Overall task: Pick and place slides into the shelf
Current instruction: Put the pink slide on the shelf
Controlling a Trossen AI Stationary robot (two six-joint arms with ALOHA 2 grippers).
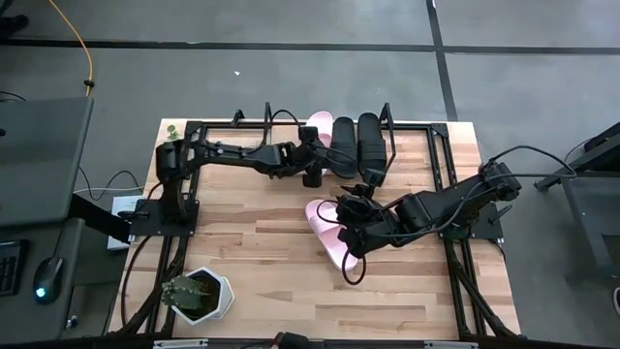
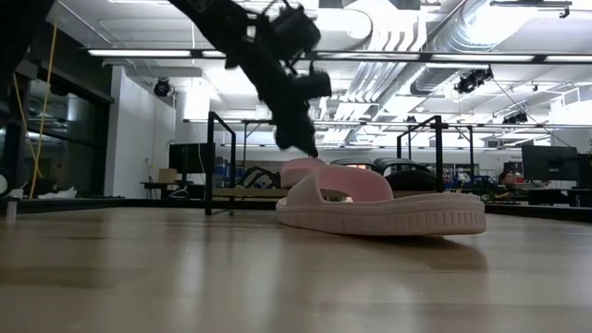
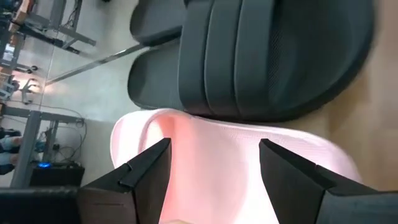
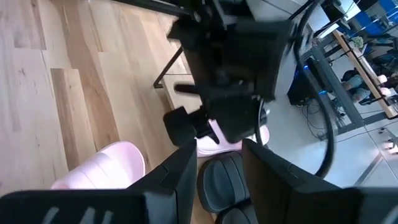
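Three slides sit side by side on the shelf point(image 1: 412, 136) at the bench's point(image 1: 271, 281) far edge — one pink slide point(image 1: 318, 124), two black slides point(image 1: 357, 145) — the left tool point(image 1: 312, 155) partly open over that pink one, while the second pink slide point(image 1: 327, 233) lies mid-bench beside the right tool point(image 1: 351, 208), fingers parted.
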